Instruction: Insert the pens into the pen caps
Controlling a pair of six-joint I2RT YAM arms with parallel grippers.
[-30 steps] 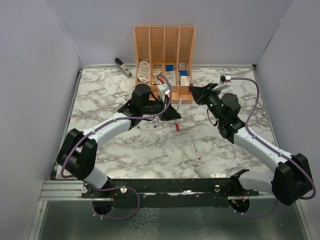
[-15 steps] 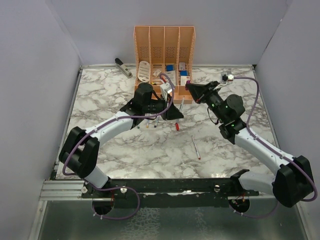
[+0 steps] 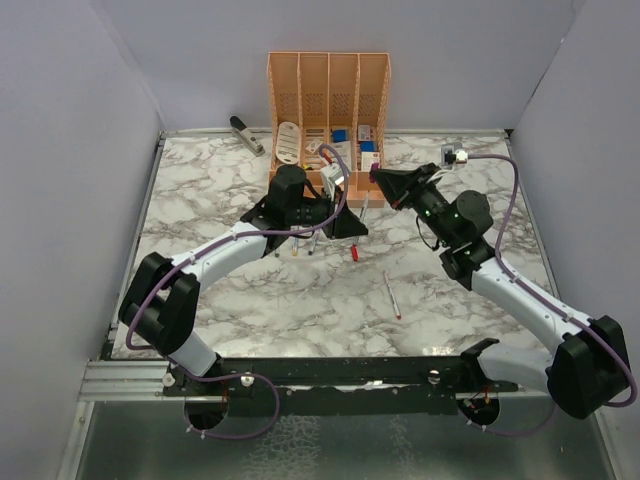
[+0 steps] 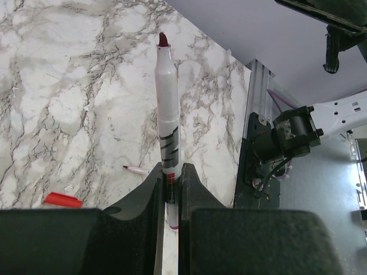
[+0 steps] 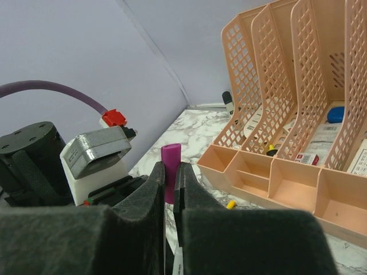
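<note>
A loose pen [image 3: 392, 295] lies on the marble table [image 3: 190, 180] nearest the arm bases, with a red cap [image 3: 353, 252] beyond it. The left end effector [image 4: 171, 189] is clenched on a dark-red-tipped pen [image 4: 166, 103], tip pointing outward. The right end effector [image 5: 169, 177] pinches a purple cap [image 5: 170, 157] close to the peach desk organiser [image 5: 298, 114]

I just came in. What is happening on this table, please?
Two robot arms are putting caps on pens. The left arm's fingers are shut on an uncapped pen, with its tip pointing away from them. The right arm's fingers pinch a purple cap near the organizer. The cap is not on the pen yet. Another pen and a red cap lie loose on the table.
</note>
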